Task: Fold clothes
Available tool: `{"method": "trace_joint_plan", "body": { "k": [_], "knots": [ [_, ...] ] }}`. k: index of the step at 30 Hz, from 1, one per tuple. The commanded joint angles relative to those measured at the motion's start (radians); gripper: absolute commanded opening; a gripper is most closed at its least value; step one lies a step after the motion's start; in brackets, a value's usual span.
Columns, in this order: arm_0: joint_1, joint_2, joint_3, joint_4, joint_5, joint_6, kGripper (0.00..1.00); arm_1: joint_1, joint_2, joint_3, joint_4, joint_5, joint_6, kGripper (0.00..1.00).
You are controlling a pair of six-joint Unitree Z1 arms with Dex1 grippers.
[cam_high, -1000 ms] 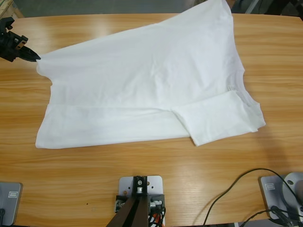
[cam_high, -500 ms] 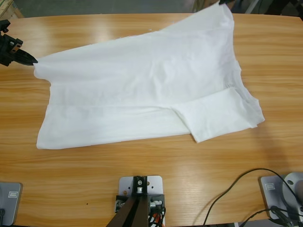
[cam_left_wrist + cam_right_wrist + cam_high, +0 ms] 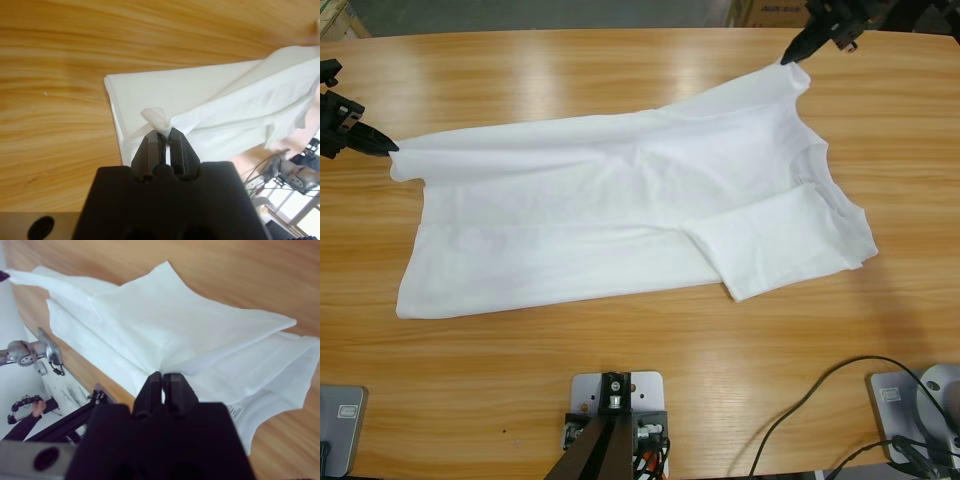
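Shirt (image 3: 620, 200): lying across the table (image 3: 640, 380) — near edge and one sleeve already folded in.
Left gripper (image 3: 382, 146): pinching one far corner.
Right gripper (image 3: 788, 58): clamping the other.
Left to do: far-side fold, then halving — apparently.

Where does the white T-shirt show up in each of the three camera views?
High view: T-shirt spread across the table's middle.
Left wrist view: upper right, a pinch of it in the left end effector.
Right wrist view: across the centre, from the right end effector.
Shared landmark: wooden table.
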Motion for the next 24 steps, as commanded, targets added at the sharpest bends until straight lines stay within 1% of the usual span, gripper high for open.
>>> {"method": "trace_joint_plan", "body": {
  "k": [1,9,16,24],
  "knots": [
    [0.014,-0.045,0.083,0.004,-0.012,0.014,0.0,-0.037,-0.112,0.164,0.014,-0.021,-0.013,0.0],
    [0.015,-0.064,0.112,0.005,-0.028,0.016,0.0,-0.041,-0.148,0.315,-0.037,-0.023,-0.017,0.0],
    [0.012,-0.046,0.172,-0.002,-0.05,0.03,0.0,-0.042,-0.149,0.372,-0.059,-0.025,-0.019,0.0],
    [0.004,-0.033,0.174,-0.002,-0.072,0.026,0.0,-0.062,-0.164,0.467,-0.1,-0.042,-0.019,0.0]
  ]
}}
